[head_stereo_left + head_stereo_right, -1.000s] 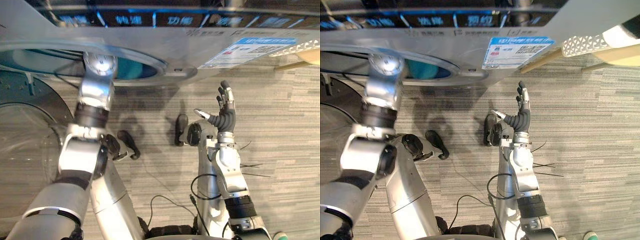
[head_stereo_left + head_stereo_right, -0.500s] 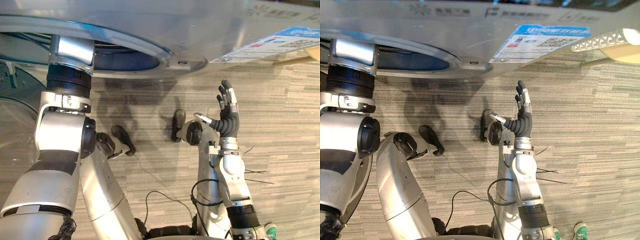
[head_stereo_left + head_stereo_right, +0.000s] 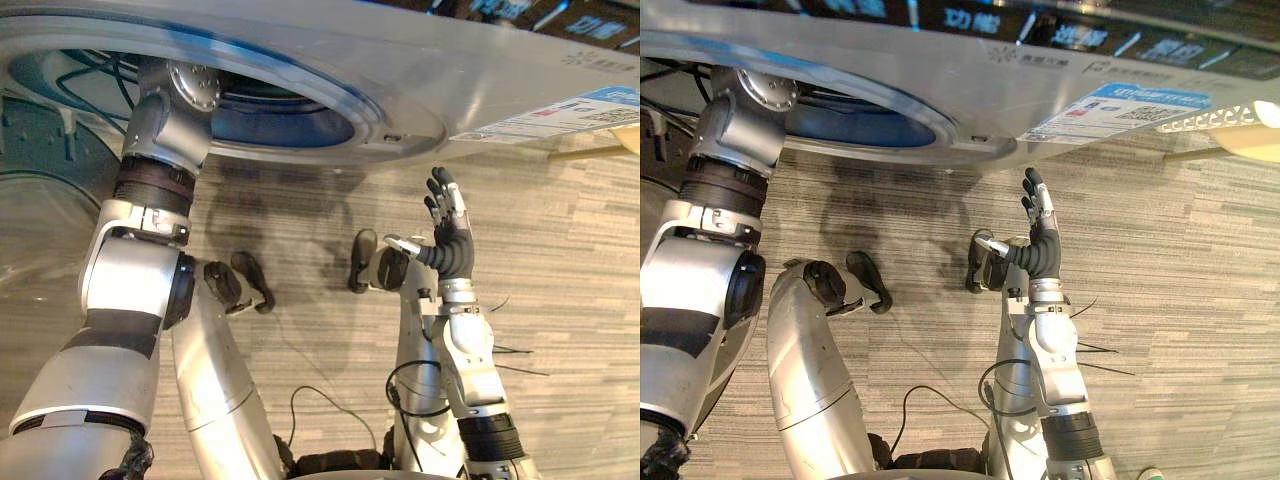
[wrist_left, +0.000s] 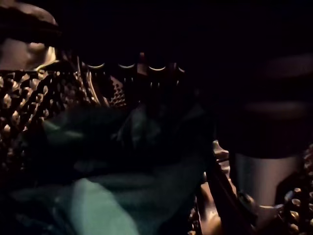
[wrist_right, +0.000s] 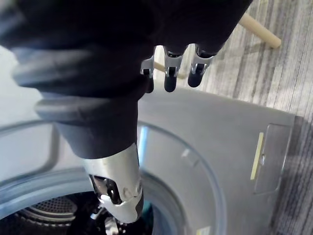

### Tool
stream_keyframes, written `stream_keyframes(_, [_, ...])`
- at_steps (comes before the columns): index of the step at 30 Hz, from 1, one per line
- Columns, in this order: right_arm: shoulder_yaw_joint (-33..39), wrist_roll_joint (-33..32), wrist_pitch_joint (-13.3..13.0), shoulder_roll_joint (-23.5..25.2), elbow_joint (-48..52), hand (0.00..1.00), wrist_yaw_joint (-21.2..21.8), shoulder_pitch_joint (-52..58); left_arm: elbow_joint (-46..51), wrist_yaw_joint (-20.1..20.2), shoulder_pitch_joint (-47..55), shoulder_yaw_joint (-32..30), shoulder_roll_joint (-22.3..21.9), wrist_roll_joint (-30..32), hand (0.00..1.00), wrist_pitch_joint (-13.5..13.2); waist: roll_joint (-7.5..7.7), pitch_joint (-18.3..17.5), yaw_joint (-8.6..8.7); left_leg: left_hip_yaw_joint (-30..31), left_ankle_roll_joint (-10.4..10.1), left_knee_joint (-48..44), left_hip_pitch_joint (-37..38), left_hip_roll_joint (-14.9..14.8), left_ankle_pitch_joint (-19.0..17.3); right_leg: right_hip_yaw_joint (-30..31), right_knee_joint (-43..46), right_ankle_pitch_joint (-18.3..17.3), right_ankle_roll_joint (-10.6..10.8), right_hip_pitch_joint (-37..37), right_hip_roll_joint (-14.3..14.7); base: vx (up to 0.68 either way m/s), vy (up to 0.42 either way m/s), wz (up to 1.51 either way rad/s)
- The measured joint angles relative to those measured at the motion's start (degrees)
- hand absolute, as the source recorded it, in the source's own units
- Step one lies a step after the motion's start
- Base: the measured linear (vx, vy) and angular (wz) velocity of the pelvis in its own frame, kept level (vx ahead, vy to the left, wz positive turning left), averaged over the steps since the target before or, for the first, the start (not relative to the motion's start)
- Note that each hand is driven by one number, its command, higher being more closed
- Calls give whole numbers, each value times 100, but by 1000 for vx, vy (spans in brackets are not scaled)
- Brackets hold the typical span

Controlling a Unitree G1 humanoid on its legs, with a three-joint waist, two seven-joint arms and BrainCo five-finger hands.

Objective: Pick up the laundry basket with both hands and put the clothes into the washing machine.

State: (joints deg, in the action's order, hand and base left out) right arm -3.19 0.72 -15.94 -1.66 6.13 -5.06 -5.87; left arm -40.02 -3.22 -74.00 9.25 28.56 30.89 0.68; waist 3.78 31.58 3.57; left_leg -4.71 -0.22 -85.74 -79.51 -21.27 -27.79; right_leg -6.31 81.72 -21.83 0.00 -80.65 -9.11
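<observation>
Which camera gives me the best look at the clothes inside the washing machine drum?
The left wrist view: it looks from inside the drum at the teal clothes lying against its perforated wall, though dimly. The eye views show the washing machine and its round opening, dark blue inside; the right wrist view shows the drum's rim.

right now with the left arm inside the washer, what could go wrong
The left arm passes close to the washing machine's door rim, so a slanted pull-out could knock it. The teal cloth in the drum might snag on the arm and come back out. The open right hand hovers near the machine's front and could bump it if the robot leans in.
</observation>
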Motion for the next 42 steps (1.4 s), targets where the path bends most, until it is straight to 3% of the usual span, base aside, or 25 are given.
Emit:
stream_keyframes(4, [-14, 56, 19, 7, -11, 0, -8, 88, 374, -368, 480, -382, -112, -478, 0, -122, -3, -17, 4, 3, -19, 162, 336, 13, 10, -50, -185, -3, 5, 370, 4, 25, -42, 1])
stream_keyframes(7, [-12, 140, 39, 11, -43, 0, -29, 234, 577, -668, 1215, -825, -467, -955, 0, -178, 8, -100, -34, -26, -76, 448, 807, 31, 39, -113, -461, -9, 13, 857, 13, 25, -53, 6])
stream_keyframes(10, [2, 176, 81, 11, -305, 0, -87, 466, 842, -863, 2553, -996, -995, -1613, 0, -278, 52, -440, -124, -123, -180, 1000, 1449, 63, 97, -196, -938, -21, 2, 1481, 38, 42, -78, 11])
stream_keyframes(11, [36, 176, 128, 8, -658, 0, -105, 607, 943, -924, 3430, -993, -1356, -1883, 0, -363, 56, -785, -166, -191, -264, 1401, 1776, 166, 147, -223, -1253, -35, 20, 1774, 11, 92, -91, 19])
stream_keyframes(14, [113, 163, 249, 12, -1223, 0, -107, 701, 1049, -924, 4732, -971, -1899, -2307, 0, -452, 54, -855, -239, -331, -348, 2096, 2780, 263, 342, -313, -1820, -17, -4, 2738, -13, 138, -95, 23])
stream_keyframes(16, [279, 163, 379, 10, -1705, 0, -109, 942, 1073, -827, 5847, -889, -2327, -2625, 0, -552, 50, -1117, -295, -410, -418, 2823, 3665, 449, 510, -446, -2407, 13, -7, 3624, -80, 210, -67, 30])
stream_keyframes(19, [343, 160, 410, 8, -2186, 0, -104, 1326, 1091, -674, 6882, -746, -2528, -2878, 0, -738, 44, -1510, -367, -564, -462, 3794, 4693, 632, 764, -570, -3191, 106, 63, 4622, -108, 215, -26, 27])
stream_keyframes(23, [439, 155, 491, 15, -2957, 0, -101, 1541, 698, -517, 7414, -761, -2606, -2920, 0, -887, -42, -1865, -450, -707, -490, 4995, 5701, 813, 1188, -744, -4246, 417, 129, 5599, -73, 158, -11, 13])
stream_keyframes(26, [680, 85, 519, -1, -3887, 0, -103, 1533, -437, -319, 7598, -933, -2622, -2818, 0, -884, -202, -2264, -436, -891, -498, 6350, 6593, 1015, 1726, -767, -5395, 871, 202, 6348, 38, 131, 8, -4])
stream_keyframes(29, [889, -20, 522, -19, -4534, 0, -111, 1501, -1014, -290, 7694, -976, -2606, -2707, 0, -876, -342, -2397, -424, -1015, -523, 7038, 7120, 1074, 2008, -726, -6101, 1180, 228, 6804, 200, 110, 30, -16])
stream_keyframes(33, [908, -73, 531, -172, -5115, 0, -122, 1365, -1376, -295, 7744, -1000, -2554, -2560, 0, -870, -388, -2425, -433, -955, -556, 7185, 7438, 1121, 2067, -429, -6503, 1427, 238, 7065, 409, 58, 22, -47])
stream_keyframes(36, [910, -84, 531, -327, -5327, 0, -130, 1255, -1555, -301, 7754, -990, -2607, -2555, 0, -871, -503, -2507, -421, -833, -574, 7597, 7795, 1154, 2107, -94, -7094, 1813, 278, 7301, 579, 8, 32, -63])
stream_keyframes(42, [931, -83, 598, -315, -5489, 0, -122, 1121, -1730, -300, 7741, -990, -2557, -2404, 0, -861, -434, -2545, -391, -1571, -515, 7991, 8285, 1308, 2101, 1042, -7828, 2481, 380, 7301, 745, -70, 69, -94])
